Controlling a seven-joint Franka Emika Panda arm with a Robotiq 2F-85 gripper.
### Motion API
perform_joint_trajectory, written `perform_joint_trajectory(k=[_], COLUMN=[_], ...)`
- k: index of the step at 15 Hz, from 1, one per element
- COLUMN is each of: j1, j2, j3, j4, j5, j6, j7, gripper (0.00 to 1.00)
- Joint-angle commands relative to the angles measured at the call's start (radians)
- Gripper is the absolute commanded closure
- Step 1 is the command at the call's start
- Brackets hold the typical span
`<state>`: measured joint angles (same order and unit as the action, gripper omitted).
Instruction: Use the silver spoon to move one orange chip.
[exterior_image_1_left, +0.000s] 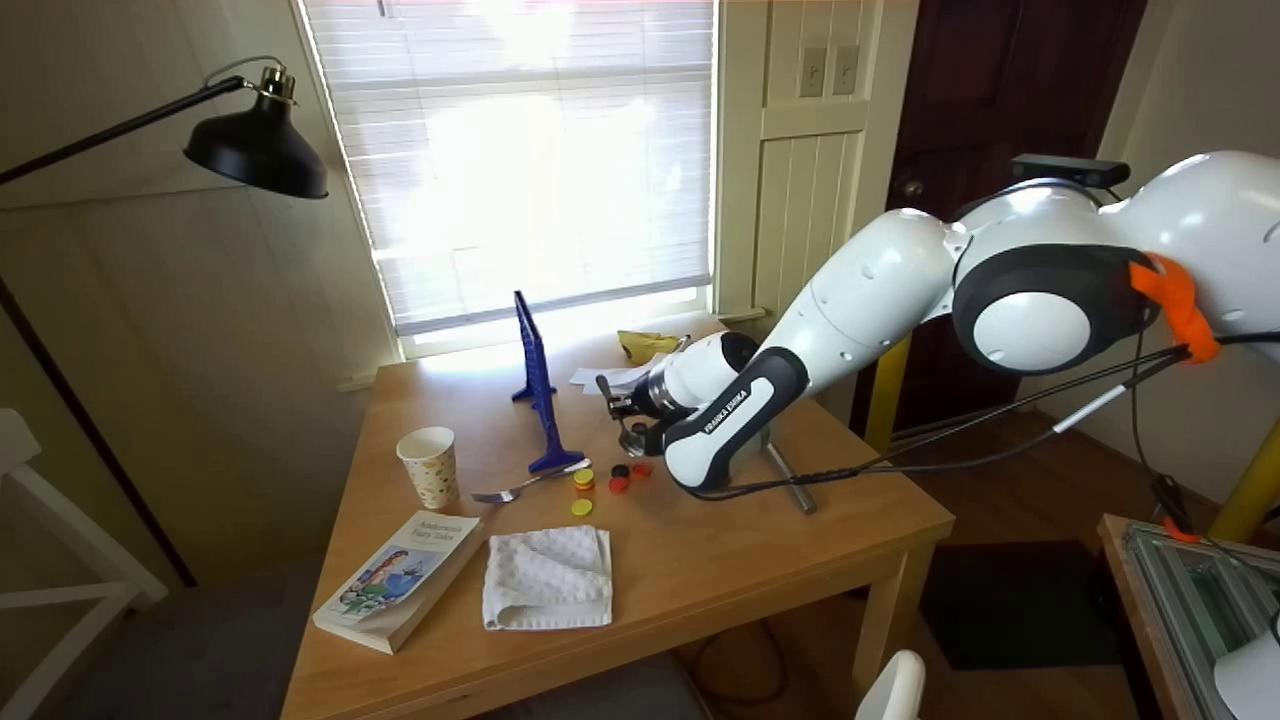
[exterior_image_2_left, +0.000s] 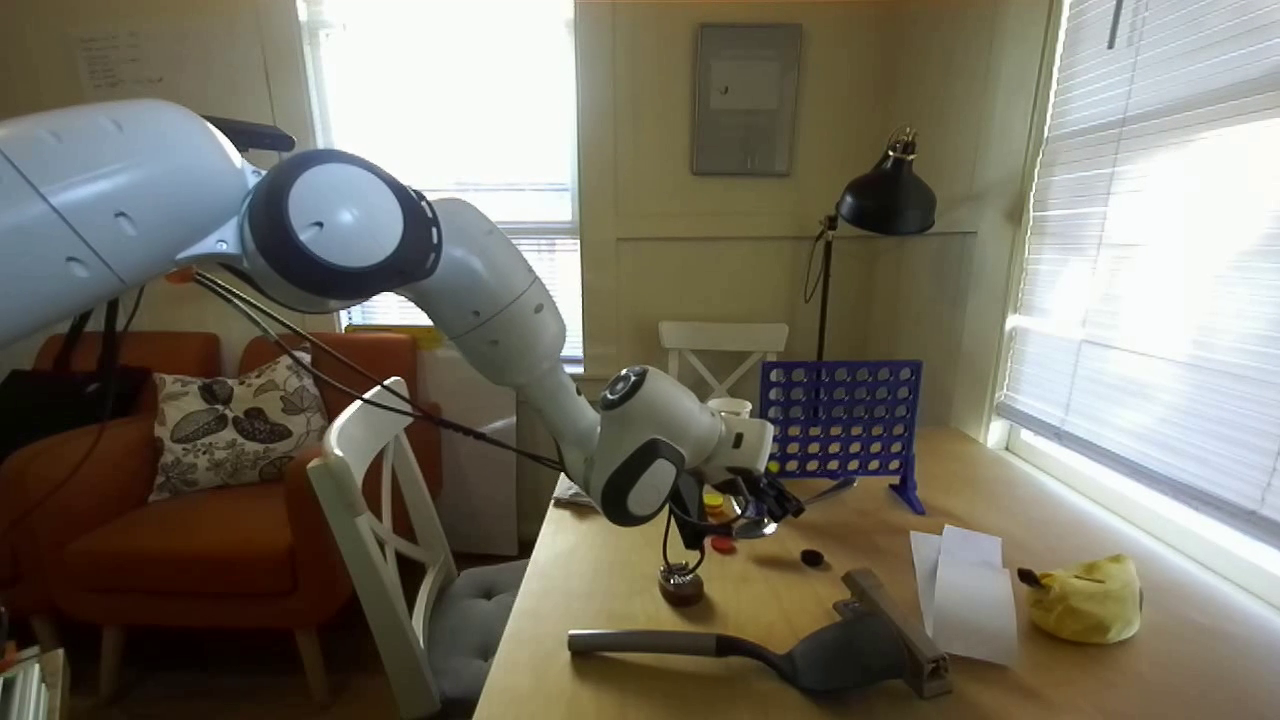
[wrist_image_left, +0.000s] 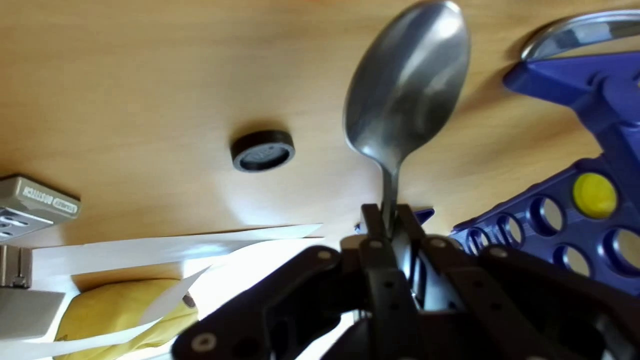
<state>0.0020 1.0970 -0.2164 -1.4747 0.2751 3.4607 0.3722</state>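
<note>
My gripper (wrist_image_left: 388, 215) is shut on the handle of the silver spoon (wrist_image_left: 409, 80), whose bowl points away from the fingers above the table. In an exterior view the gripper (exterior_image_1_left: 618, 408) holds the spoon bowl (exterior_image_1_left: 632, 443) just above the wood. It also shows in an exterior view with the gripper (exterior_image_2_left: 783, 497) and spoon bowl (exterior_image_2_left: 757, 528). Red-orange chips (exterior_image_1_left: 619, 485) (exterior_image_1_left: 642, 469) lie near the spoon; one also shows in an exterior view (exterior_image_2_left: 723, 545). An orange chip (exterior_image_1_left: 585, 487) sits under a yellow chip (exterior_image_1_left: 584, 475). The wrist view shows only a trace of orange at its top edge.
A black chip (wrist_image_left: 263, 152) lies beside the spoon. The blue game rack (exterior_image_1_left: 537, 390) stands close, with a fork (exterior_image_1_left: 510, 494) by its foot. A cup (exterior_image_1_left: 430, 468), book (exterior_image_1_left: 400, 580), white cloth (exterior_image_1_left: 548, 578), spatula (exterior_image_2_left: 850, 652), stapler (exterior_image_2_left: 900, 635), papers (exterior_image_2_left: 968, 600) and yellow bag (exterior_image_2_left: 1088, 600) share the table.
</note>
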Motion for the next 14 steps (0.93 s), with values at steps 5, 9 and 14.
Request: perform_joint_trajectory(k=[5, 9, 14], j1=[0.042, 0.017, -0.01], j2=[0.001, -0.037, -0.084], j3=[-0.012, 0.039, 0.077], j4=[-0.05, -0.089, -0.148], j5=[0.018, 0.029, -0.002], j6=[0.038, 0.011, -0.028], j7=[0.005, -0.081, -0.135], gripper=[0.98, 0.98, 0.98])
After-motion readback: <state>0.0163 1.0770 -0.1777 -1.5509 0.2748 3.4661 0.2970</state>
